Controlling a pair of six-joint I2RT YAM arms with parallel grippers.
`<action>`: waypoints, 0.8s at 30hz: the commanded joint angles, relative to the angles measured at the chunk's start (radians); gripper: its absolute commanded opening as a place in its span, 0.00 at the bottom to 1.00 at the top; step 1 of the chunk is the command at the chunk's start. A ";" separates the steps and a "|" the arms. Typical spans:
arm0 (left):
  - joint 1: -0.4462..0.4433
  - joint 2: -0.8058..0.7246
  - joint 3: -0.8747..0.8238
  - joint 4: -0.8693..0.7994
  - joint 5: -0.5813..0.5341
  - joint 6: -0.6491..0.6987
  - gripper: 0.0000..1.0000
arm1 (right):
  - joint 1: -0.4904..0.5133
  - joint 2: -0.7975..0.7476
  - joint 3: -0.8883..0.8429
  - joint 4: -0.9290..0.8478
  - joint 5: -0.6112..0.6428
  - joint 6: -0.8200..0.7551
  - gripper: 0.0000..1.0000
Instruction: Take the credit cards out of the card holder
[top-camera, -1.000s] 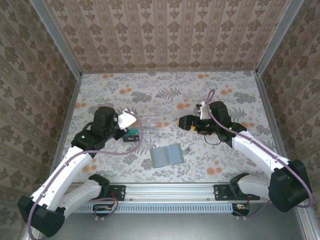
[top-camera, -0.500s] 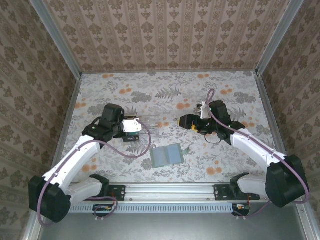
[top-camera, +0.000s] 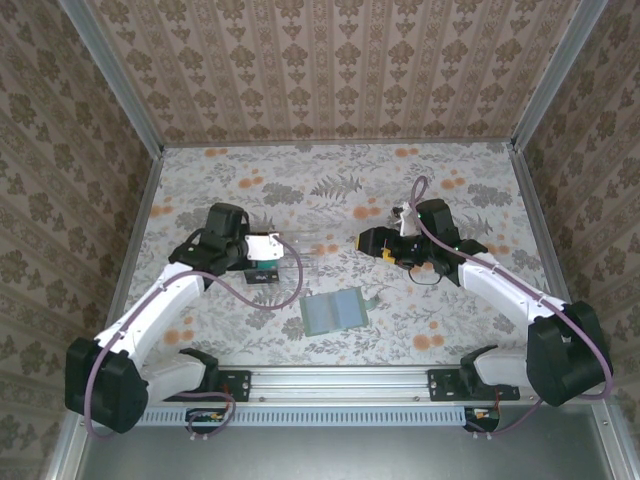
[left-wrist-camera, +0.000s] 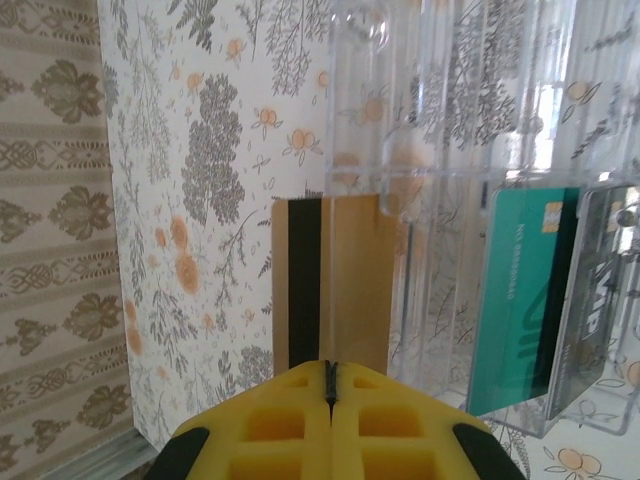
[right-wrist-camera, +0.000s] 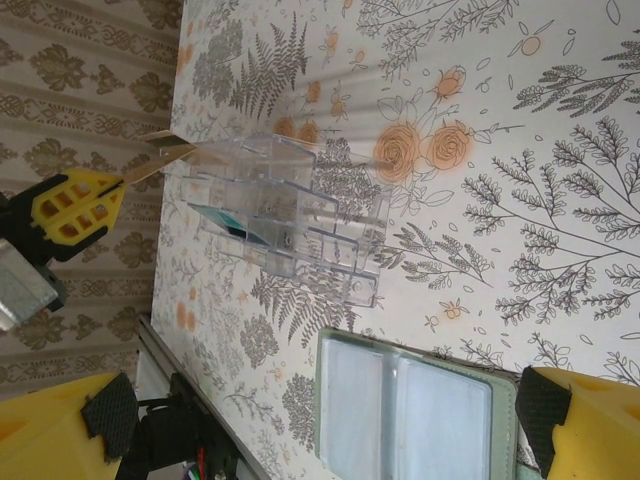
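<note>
Just beside clear tray (left-wrist-camera: 470, 150), tan card (left-wrist-camera: 345, 285) in left jaws

Arms: left arm (top-camera: 150, 310) and right arm (top-camera: 505, 292) white, black joints.
Cables (top-camera: 417, 197): mauve.
Claw fingers (left-wrist-camera: 400, 425): yellow, pocketed, black pads.

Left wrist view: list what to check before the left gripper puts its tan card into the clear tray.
1. Grip: the left gripper is shut on the tan card at its lower edge. Ok.
2. Contact: the card stands beside the clear tray, outside its wall. Touching or not: cannot tell.
3. Room in the tray: the teal card and a dark card stand at one end, and the other compartments look free. Ok.
4. Other arm: the right gripper is open and apart from the tray. Ok.
5. Source: the card holder lies open, apart from the tray. Ok.
</note>
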 joint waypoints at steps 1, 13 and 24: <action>0.013 0.005 -0.022 0.019 0.027 0.021 0.00 | -0.007 0.013 0.030 0.027 -0.021 -0.014 1.00; 0.023 0.042 -0.039 0.050 0.037 0.019 0.00 | -0.008 0.035 0.021 0.051 -0.032 -0.002 1.00; 0.032 0.061 -0.044 0.083 0.035 -0.006 0.30 | -0.010 0.040 0.012 0.072 -0.036 0.006 1.00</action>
